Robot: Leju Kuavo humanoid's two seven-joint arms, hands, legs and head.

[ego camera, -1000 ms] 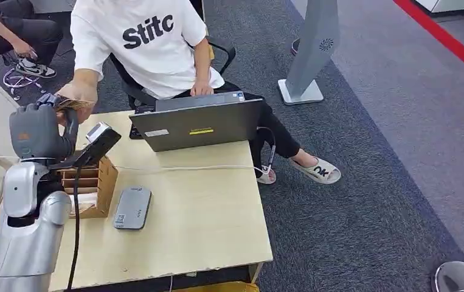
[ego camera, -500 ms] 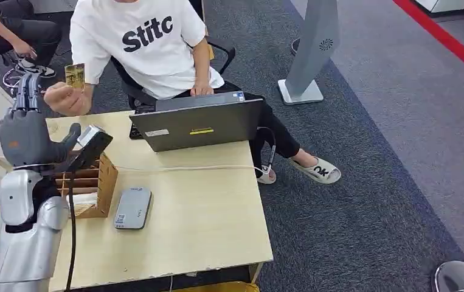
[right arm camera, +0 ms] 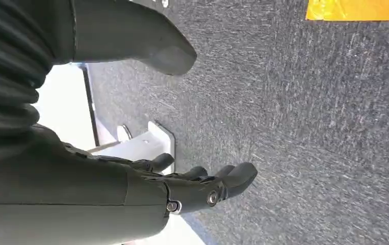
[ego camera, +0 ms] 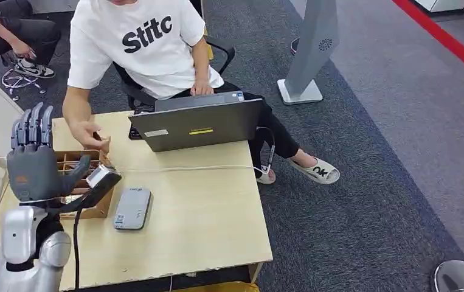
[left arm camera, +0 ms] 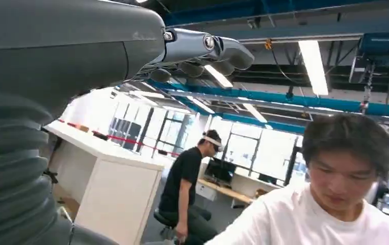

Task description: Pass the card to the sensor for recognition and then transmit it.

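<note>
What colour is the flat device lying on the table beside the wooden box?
Grey, the flat device, clearest in the head view.

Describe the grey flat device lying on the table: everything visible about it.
The grey device is a flat, rounded-corner slab, plastic by its look, lying face up on the light wooden table, beside the wooden compartment box. It carries a small label near its near end and faint marking at the far end. Nothing holds it.

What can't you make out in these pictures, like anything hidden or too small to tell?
- Card: the person's hand is over the wooden box in the head view; whether it holds a card is too small to tell.
- Wooden box compartments: mostly hidden behind the left hand.
- Label on the grey device: too small to read.
</note>
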